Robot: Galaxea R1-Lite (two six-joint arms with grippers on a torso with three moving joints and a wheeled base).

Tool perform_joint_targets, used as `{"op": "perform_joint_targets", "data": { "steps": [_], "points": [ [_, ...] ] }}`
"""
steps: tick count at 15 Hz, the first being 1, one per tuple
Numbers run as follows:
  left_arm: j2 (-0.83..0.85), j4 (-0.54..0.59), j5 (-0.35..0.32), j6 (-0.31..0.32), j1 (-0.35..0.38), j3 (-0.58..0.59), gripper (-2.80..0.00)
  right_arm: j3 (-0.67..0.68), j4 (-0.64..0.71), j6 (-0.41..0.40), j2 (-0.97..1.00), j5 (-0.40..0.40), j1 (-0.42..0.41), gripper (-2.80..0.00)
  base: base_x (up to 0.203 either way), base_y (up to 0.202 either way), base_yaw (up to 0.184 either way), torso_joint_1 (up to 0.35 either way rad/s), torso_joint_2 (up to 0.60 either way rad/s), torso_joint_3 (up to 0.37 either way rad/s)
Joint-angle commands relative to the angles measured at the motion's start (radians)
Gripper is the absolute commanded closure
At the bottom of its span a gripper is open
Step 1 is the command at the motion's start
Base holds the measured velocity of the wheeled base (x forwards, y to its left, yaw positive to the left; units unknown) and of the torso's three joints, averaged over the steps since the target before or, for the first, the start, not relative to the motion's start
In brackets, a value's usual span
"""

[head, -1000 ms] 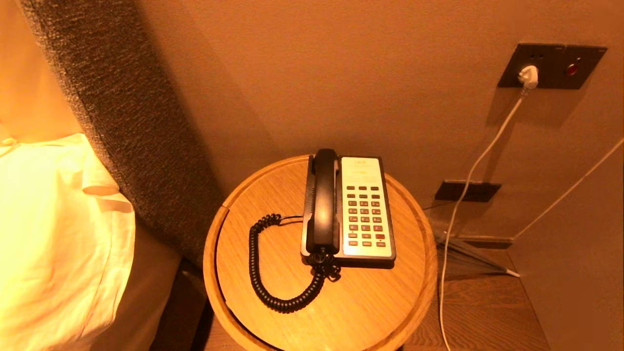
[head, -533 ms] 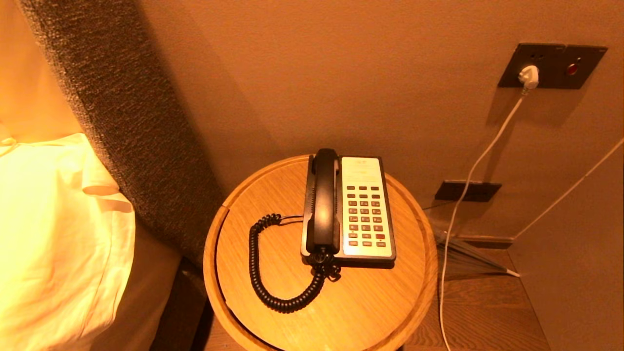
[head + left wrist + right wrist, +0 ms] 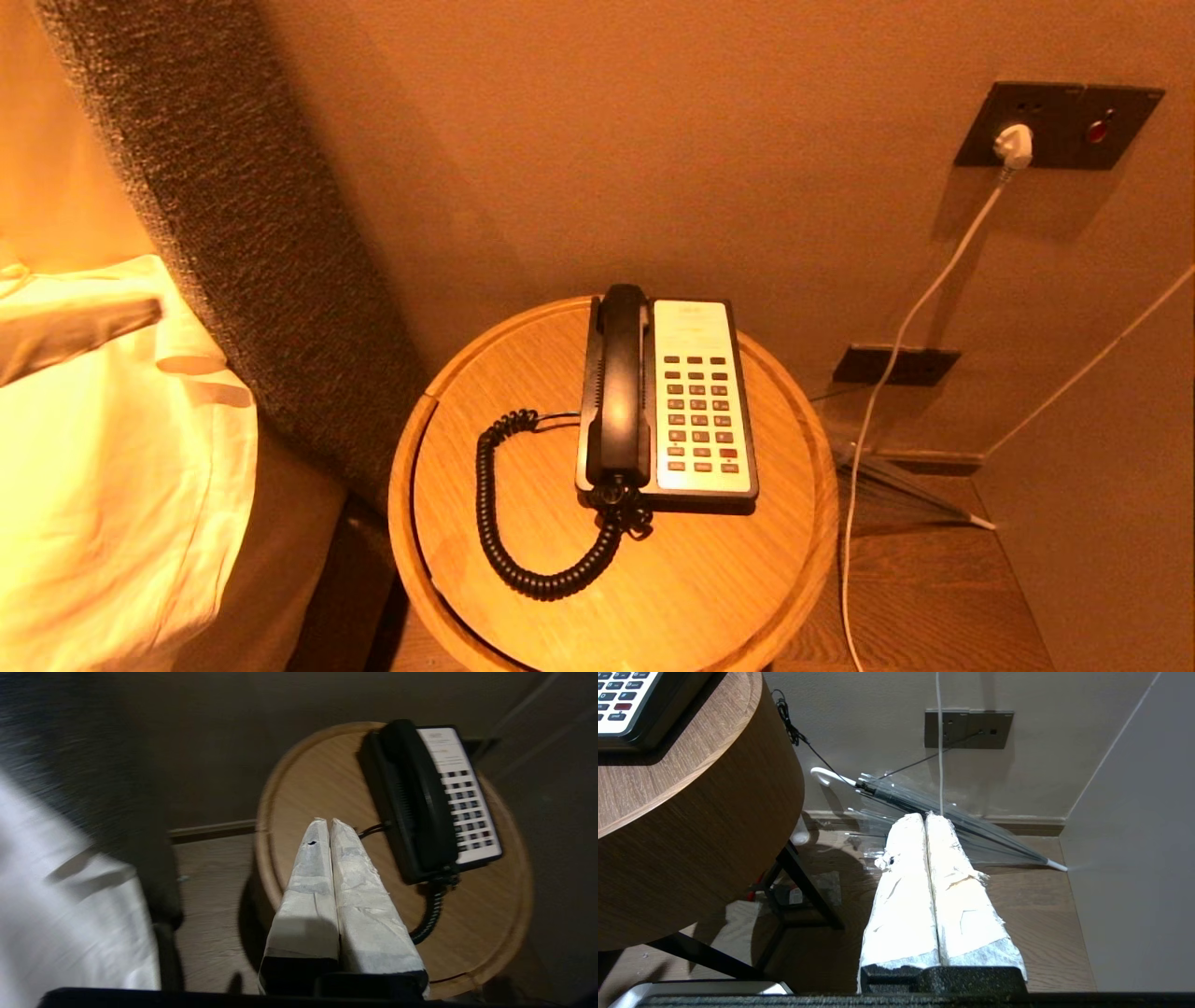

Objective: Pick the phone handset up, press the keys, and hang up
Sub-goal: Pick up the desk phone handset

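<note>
The black phone handset (image 3: 621, 383) lies in its cradle on the left side of the black-and-white phone base (image 3: 702, 327), beside the rows of keys (image 3: 698, 411). Its coiled cord (image 3: 504, 523) loops over the round wooden table (image 3: 411, 485). My left gripper (image 3: 140, 317) shows at the far left, over the white pillow and well apart from the phone. In the left wrist view this gripper (image 3: 329, 821) is shut and empty, with the handset (image 3: 420, 798) ahead of it to one side. My right gripper (image 3: 926, 815) is shut and empty, low beside the table (image 3: 691, 835), over the floor.
A white pillow (image 3: 112, 467) and a grey upholstered headboard (image 3: 252, 233) stand left of the table. A white cable (image 3: 896, 345) hangs from a wall socket (image 3: 1055, 126). A folded clear umbrella (image 3: 971, 830) lies on the wooden floor by the wall.
My left gripper has come into the head view at the left edge, where no arm showed before. The phone, cord and table have not moved.
</note>
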Motion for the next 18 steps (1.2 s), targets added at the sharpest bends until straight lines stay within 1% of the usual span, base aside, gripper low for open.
{"op": "perform_joint_targets", "data": {
  "steps": [1, 2, 3, 4, 5, 7, 8, 9, 10, 13, 14, 16, 18],
  "points": [
    [0.251, 0.001, 0.048, -0.031, -0.173, -0.110, 0.00, 0.011, 0.000, 0.000, 0.000, 0.000, 0.000, 0.00, 0.000, 0.000, 0.000, 0.000, 0.00, 0.000],
    [0.348, -0.002, 0.111, -0.079, -0.276, -0.179, 0.00, 0.009, 0.000, 0.000, 0.000, 0.000, 0.000, 0.00, 0.000, 0.000, 0.000, 0.000, 0.00, 0.000],
    [0.428, -0.003, 0.157, -0.127, -0.339, -0.247, 0.00, 0.009, 0.000, 0.000, 0.000, 0.000, 0.000, 0.00, 0.000, 0.000, 0.000, 0.000, 0.00, 0.000],
    [0.498, -0.004, 0.194, -0.166, -0.380, -0.310, 0.00, 0.011, 0.000, 0.000, 0.000, 0.000, 0.000, 0.00, 0.000, 0.000, 0.000, 0.000, 0.00, 0.000],
    [0.554, -0.001, 0.221, -0.191, -0.405, -0.367, 0.00, 0.009, 0.000, 0.000, 0.000, 0.000, 0.000, 0.00, 0.000, 0.000, 0.000, 0.000, 0.00, 0.000],
    [0.635, 0.007, 0.273, -0.213, -0.449, -0.430, 0.00, 0.010, 0.000, 0.000, 0.000, 0.000, 0.000, 0.00, 0.000, 0.000, 0.000, 0.000, 0.00, 0.000],
    [0.660, 0.011, 0.295, -0.213, -0.479, -0.435, 0.00, 0.010, 0.000, 0.000, 0.000, 0.000, 0.000, 0.00, 0.000, 0.000, 0.000, 0.000, 0.00, 0.000],
    [0.681, 0.015, 0.303, -0.204, -0.499, -0.435, 0.00, 0.010, 0.000, 0.000, 0.000, 0.000, 0.000, 0.00, 0.000, 0.000, 0.000, 0.000, 0.00, 0.000],
    [0.696, 0.030, 0.308, -0.187, -0.519, -0.438, -2.80, 0.009, 0.000, 0.000, 0.000, 0.000, 0.000, 0.00, 0.000, 0.000, 0.000, 0.000, 0.00, 0.000],
    [0.734, 0.056, 0.330, -0.173, -0.566, -0.462, -2.80, 0.011, 0.000, 0.000, 0.000, 0.000, 0.000, 0.00, 0.000, 0.000, 0.000, 0.000, 0.00, 0.000],
    [0.744, 0.063, 0.337, -0.174, -0.572, -0.467, -2.80, 0.010, 0.000, 0.000, 0.000, 0.000, 0.000, 0.00, 0.000, 0.000, 0.000, 0.000, 0.00, 0.000],
    [0.755, 0.087, 0.371, -0.169, -0.577, -0.467, -2.80, 0.011, 0.000, 0.000, 0.000, 0.000, 0.000, 0.00, 0.000, 0.000, 0.000, 0.000, 0.00, 0.000],
    [0.770, 0.108, 0.391, -0.142, -0.578, -0.467, -2.80, 0.009, 0.000, 0.000, 0.000, 0.000, 0.000, 0.00, 0.000, 0.000, 0.000, 0.000, 0.00, 0.000]
  ]
}}
